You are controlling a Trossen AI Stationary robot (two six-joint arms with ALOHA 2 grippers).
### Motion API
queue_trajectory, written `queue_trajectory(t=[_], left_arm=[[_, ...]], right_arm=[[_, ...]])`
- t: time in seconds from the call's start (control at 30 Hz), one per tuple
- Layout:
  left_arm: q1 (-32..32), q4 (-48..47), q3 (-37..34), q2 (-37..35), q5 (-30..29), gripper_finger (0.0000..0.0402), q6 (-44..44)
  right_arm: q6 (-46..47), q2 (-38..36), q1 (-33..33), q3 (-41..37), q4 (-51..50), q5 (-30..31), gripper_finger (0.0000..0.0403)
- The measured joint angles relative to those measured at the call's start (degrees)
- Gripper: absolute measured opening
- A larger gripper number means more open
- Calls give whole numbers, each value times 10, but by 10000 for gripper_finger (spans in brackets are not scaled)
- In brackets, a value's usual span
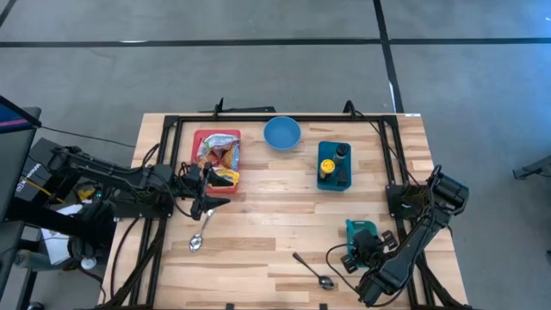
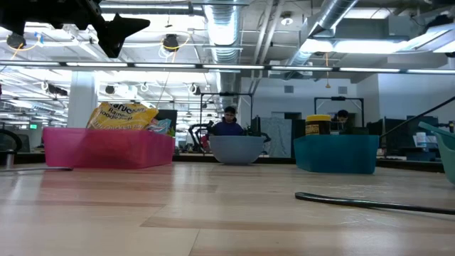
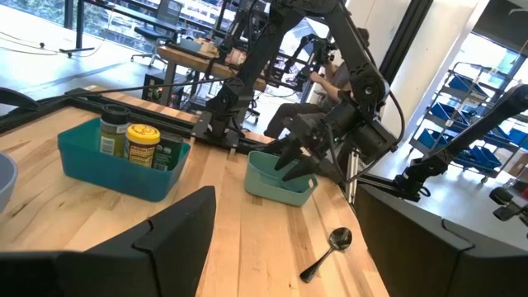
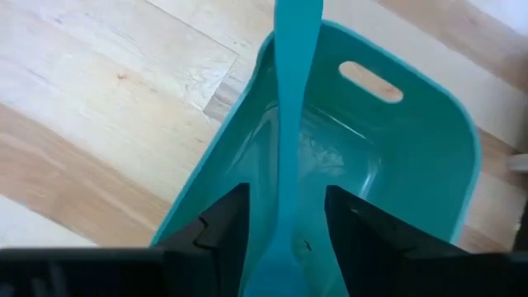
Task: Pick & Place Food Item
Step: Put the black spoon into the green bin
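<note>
My right gripper (image 4: pixel 286 223) hangs open over a small teal bin (image 4: pixel 396 165) at the table's near right (image 1: pixel 362 229), slanting down into it. A long teal utensil (image 4: pixel 290 99) stands inside the bin between the two fingers, with a narrow gap on each side. Its wider end (image 4: pixel 280 268) is low between the fingers and its handle rises past the bin's rim. Snack bags (image 1: pixel 219 155) lie in a pink bin (image 1: pixel 203 138) at the far left. My left gripper (image 1: pixel 211 203) waits just near of the pink bin, level and open, with nothing between its fingers.
A blue bowl (image 1: pixel 281 133) sits at the far middle. A blue bin (image 1: pixel 323 179) holding jars (image 1: pixel 334 159) is right of it. One metal spoon (image 1: pixel 200 234) lies near left, another (image 1: pixel 312 269) near the front edge beside the teal bin. Bare wood lies between.
</note>
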Motion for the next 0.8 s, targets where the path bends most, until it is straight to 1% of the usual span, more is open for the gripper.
queue_trajectory(t=[0.33, 0.6, 0.8], left_arm=[[0, 0, 0, 0, 0, 286, 0], [0, 0, 0, 0, 0, 286, 0], [0, 0, 0, 0, 0, 286, 0]], right_arm=[[-13, 0, 0, 36, -17, 0, 148], [-16, 0, -7, 103, -58, 0, 142], [-77, 0, -39, 161, -49, 5, 133]])
